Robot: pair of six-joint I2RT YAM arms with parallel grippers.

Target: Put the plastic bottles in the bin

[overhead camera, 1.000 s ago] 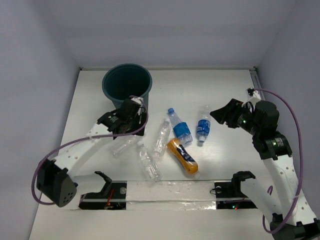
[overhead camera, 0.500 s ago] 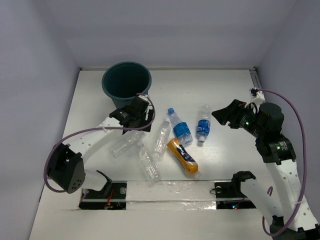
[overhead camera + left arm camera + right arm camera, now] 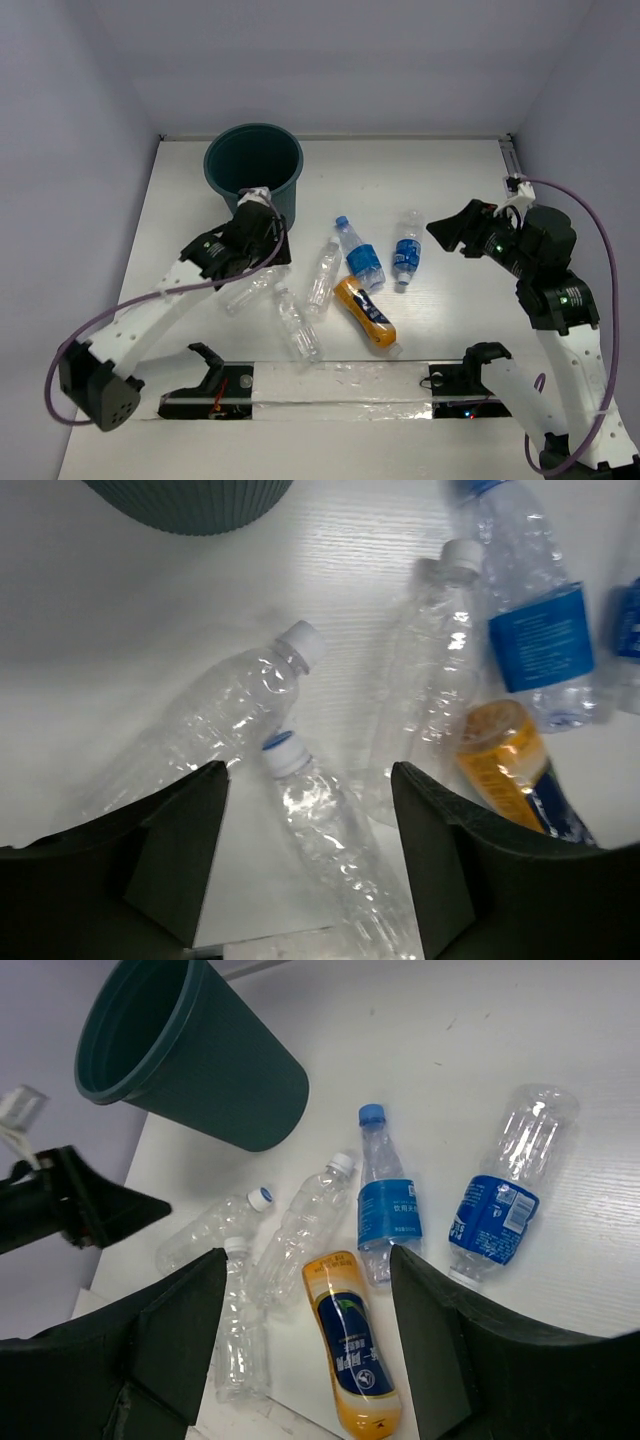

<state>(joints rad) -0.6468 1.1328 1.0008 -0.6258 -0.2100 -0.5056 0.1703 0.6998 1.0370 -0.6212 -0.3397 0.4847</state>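
Near the upright dark teal bin [image 3: 288, 192] at my far left, six bottles lie on their sides on the counter [image 3: 450, 180]: three clear bottles [image 3: 250, 290] [image 3: 297, 325] [image 3: 322, 270], two blue-labelled bottles [image 3: 360, 255] [image 3: 406, 250], and one orange-yellow bottle [image 3: 365, 312] with a dark label, nearest me.

The bin [image 3: 215, 1070] is matt plastic — finely ribbed outside, smooth within. The clear bottles [image 3: 215, 730] are thin, glossy, crinkled plastic; the orange one [image 3: 350, 1350] is smooth and shiny. The counter [image 3: 450, 170] is white with a faint wood grain — slightly glossy.
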